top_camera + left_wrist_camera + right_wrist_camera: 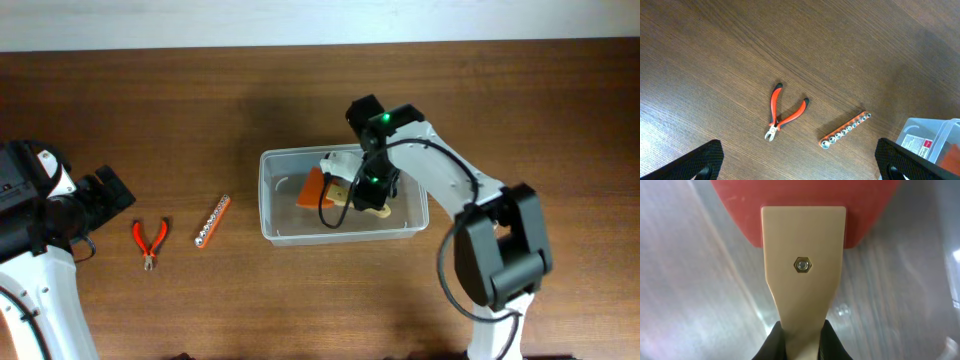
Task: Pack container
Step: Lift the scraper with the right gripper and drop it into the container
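Observation:
The clear plastic container [275, 225] stands at the table's middle; its corner shows in the left wrist view [945, 131]. My right gripper [362, 195] is inside it, shut on the tan handle of a scraper [803, 255] with an orange-red blade [312, 187]. The fingers [801, 340] pinch the handle's narrow middle. Red-handled pliers [150, 240] [782, 112] and an orange socket rail [212, 221] [845, 131] lie on the table left of the container. My left gripper [800, 172] is open and empty, above the table near the pliers.
The brown wooden table [500, 100] ends at a pale wall along the back. A white label [917, 142] sticks to the container's side. The left arm's body [40, 200] sits at the far left edge.

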Robot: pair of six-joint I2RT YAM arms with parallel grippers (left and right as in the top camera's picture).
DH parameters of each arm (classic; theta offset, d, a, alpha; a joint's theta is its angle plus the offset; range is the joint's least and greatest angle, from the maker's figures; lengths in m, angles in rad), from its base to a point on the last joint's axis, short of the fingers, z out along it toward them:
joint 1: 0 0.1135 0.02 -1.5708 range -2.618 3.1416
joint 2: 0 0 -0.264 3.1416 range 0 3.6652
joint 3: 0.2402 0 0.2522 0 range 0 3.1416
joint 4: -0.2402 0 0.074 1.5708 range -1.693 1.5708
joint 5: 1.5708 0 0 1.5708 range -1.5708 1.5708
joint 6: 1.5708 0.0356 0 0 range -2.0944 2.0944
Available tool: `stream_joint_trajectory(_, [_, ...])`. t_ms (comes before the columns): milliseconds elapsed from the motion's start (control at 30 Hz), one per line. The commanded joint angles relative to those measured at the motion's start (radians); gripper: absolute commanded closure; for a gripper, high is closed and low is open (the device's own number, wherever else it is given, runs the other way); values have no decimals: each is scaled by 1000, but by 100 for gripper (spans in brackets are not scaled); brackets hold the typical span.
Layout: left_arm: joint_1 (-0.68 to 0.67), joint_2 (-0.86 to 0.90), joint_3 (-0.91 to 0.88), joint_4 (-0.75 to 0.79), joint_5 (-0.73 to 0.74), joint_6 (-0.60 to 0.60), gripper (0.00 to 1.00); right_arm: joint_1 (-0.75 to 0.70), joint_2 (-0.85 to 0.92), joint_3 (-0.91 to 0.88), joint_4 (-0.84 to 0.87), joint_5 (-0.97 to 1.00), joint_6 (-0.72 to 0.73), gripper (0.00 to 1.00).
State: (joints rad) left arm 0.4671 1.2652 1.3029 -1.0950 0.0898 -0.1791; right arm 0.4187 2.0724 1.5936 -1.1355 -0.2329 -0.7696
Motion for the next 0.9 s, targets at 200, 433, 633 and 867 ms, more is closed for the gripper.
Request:
stream_joint_trajectory(200, [0, -9, -1, -1, -6, 13, 1, -2, 19, 18, 2, -5, -5, 63])
stream_joint_trajectory(433, [0, -9, -1, -1, -6, 13, 1, -5, -29, 99, -74, 35, 123, 37])
stream_joint_trajectory(633, [0, -9, -1, -1, -7, 13, 1, -69, -138, 371, -246, 200, 416, 28])
stream_joint_trajectory(867, [0, -9, -1, 0, -7, 13, 1, -346, -260, 539, -378, 311, 1005, 1])
